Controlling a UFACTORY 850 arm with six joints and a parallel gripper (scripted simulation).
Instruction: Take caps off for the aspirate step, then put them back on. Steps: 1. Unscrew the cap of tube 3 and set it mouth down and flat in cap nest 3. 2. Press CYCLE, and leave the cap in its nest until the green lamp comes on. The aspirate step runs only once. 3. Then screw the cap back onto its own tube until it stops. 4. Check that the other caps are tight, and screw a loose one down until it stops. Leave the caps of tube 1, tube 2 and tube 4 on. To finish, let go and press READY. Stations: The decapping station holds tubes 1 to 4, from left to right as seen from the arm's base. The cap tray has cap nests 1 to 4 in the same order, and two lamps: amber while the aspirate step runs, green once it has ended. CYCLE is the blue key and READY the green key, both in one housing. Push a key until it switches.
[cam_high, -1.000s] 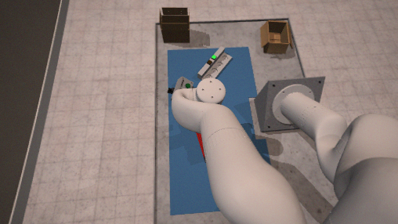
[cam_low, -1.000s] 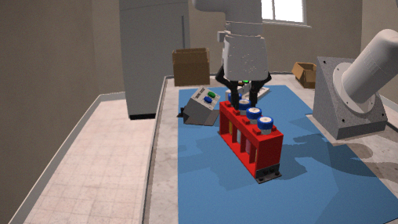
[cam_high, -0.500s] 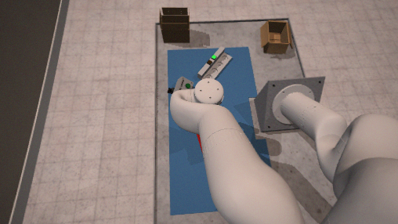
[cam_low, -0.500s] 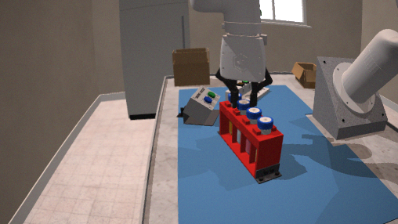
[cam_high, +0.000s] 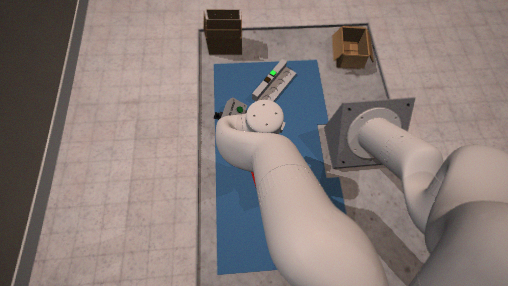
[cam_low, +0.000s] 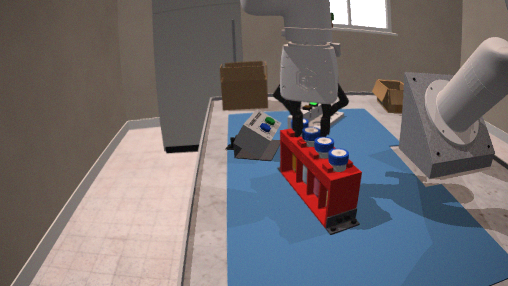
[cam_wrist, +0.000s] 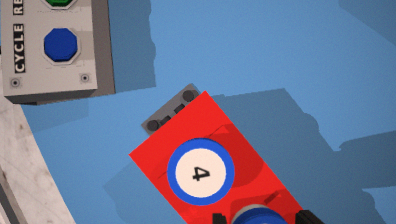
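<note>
The red decapping station (cam_low: 345, 192) (cam_wrist: 155, 157) carries four blue caps. My gripper (cam_low: 311, 131) (cam_wrist: 262, 218) is open, its fingers around the cap of tube 3 (cam_low: 311, 133) (cam_wrist: 260, 217), with a gap on each side in the wrist view. The cap of tube 4 (cam_wrist: 201, 171) sits on its tube beyond. The caps of tube 2 (cam_low: 324, 144) and tube 1 (cam_low: 338, 156) are on their tubes. On the cap tray (cam_high: 261, 90), the green lamp (cam_high: 273, 73) (cam_low: 313, 104) is lit and the amber lamp (cam_high: 267, 79) is dark. No cap shows in the visible nests; the near end is partly hidden.
The key housing, with the blue CYCLE key (cam_low: 265, 127) (cam_wrist: 61, 45) and green READY key (cam_low: 270, 121) (cam_high: 240, 109), stands left of the station. Cardboard boxes (cam_high: 224, 40) (cam_high: 352, 47) stand at the back corners. The arm hides most of the station in the top view.
</note>
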